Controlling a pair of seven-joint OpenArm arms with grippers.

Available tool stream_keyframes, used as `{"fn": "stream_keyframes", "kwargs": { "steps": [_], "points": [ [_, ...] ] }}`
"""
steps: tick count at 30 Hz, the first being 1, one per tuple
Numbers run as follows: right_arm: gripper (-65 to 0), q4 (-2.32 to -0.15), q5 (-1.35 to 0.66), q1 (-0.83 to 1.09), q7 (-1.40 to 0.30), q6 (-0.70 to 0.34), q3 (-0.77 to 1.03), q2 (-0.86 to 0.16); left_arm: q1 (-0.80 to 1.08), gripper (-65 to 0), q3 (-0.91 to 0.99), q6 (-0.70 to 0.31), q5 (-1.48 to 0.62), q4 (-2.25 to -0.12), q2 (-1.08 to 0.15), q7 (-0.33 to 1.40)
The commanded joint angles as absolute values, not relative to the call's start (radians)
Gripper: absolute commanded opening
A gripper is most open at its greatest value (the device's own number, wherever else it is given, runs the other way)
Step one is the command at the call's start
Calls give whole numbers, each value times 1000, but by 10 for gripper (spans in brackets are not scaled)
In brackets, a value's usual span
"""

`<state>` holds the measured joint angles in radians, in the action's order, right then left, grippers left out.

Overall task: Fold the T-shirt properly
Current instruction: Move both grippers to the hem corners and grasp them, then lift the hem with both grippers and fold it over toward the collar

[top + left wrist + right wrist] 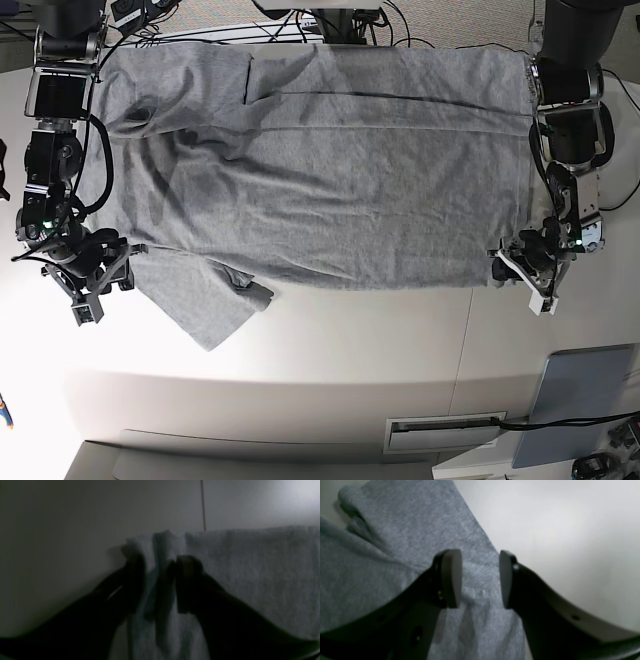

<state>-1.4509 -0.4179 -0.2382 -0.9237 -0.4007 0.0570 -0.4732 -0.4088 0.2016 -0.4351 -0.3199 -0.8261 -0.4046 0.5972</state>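
Closing on bunched T-shirt corner with left gripper, we prepare fold; right gripper jaws parted, straddling opposite edge, holding nothing, ready for matching pinch.

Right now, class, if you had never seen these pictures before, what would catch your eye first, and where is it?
The large heather-grey cotton T-shirt spread plain side up over most of the white table, one sleeve flopped out near its corner. The left gripper has its jaws around a bunched corner of the cloth. The right gripper sits at the opposite edge, jaws apart over the fabric.
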Motion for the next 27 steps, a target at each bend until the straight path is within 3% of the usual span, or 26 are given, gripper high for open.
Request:
{"fn": "stream_keyframes", "kwargs": {
  "steps": [1,4,11,19,27],
  "points": [
    [-405,-1464,-426,-263,-894,-401,65,-490,-421,-499,199,-439,-314,-831,-411,632],
    [-405,-1464,-402,-268,-865,-401,65,-490,-421,-650,199,-448,-314,-831,-410,631],
    [-405,-1369,-316,-390,-828,-400,-29,-490,-420,-650,199,-488,-314,-831,-410,637],
    [-405,-867,-237,-712,-745,-385,-301,-423,-413,-650,199,-495,-314,-831,-410,645],
    [-405,-419,-152,-885,-702,-388,-385,-324,-413,-650,199,-495,-313,-831,-410,665]
  ]
}}
